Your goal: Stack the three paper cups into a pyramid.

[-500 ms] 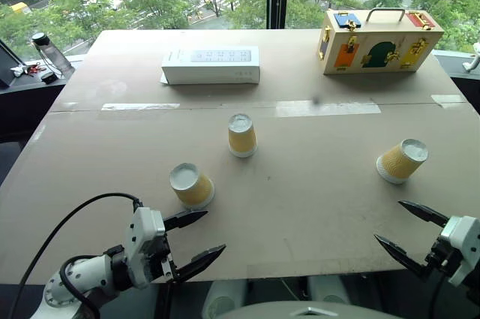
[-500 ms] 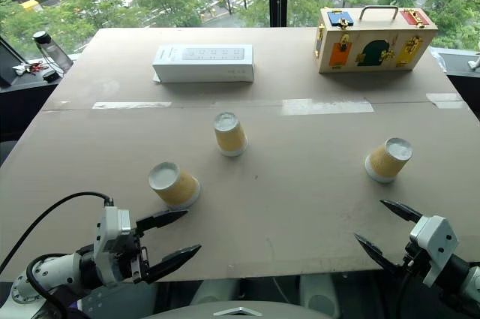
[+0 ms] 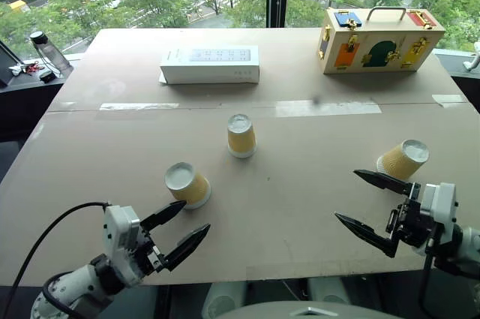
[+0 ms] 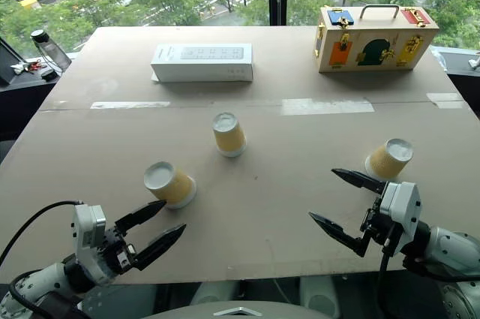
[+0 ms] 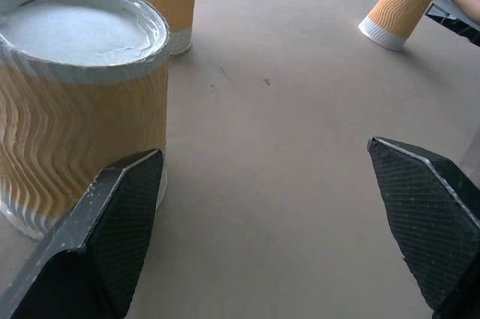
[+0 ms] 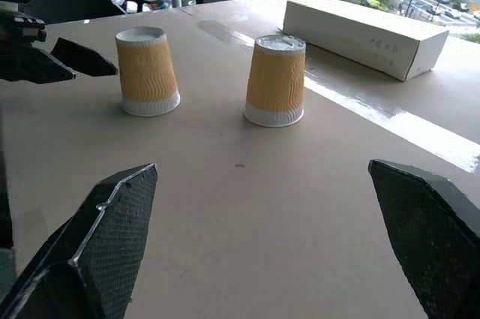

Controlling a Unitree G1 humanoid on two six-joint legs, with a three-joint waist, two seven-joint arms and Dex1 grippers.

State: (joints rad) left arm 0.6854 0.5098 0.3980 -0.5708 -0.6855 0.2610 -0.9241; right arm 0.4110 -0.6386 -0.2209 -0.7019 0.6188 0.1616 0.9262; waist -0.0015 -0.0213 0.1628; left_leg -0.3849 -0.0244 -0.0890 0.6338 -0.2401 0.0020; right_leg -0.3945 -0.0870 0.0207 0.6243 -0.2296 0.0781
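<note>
Low in the frame, the left claw (image 3: 178, 227) and right claw (image 3: 373, 203) both stand spread, pinching nothing. Just above the left claw sits one cup (image 3: 187, 185), another (image 3: 241, 135) at centre, a third (image 3: 403, 160) at right beside the right claw — all upside down on the tan surface (image 3: 300, 184), apart. Each has ribbed mustard sides, white rim, white base — unstacked.

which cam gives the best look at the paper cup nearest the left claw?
Left wrist view: the near-left cup sits upside down, close up beside that claw's finger, ribbing and white base clear. The eye views show it whole but small, ahead of the open left claw. The right wrist view shows it farther off.
</note>
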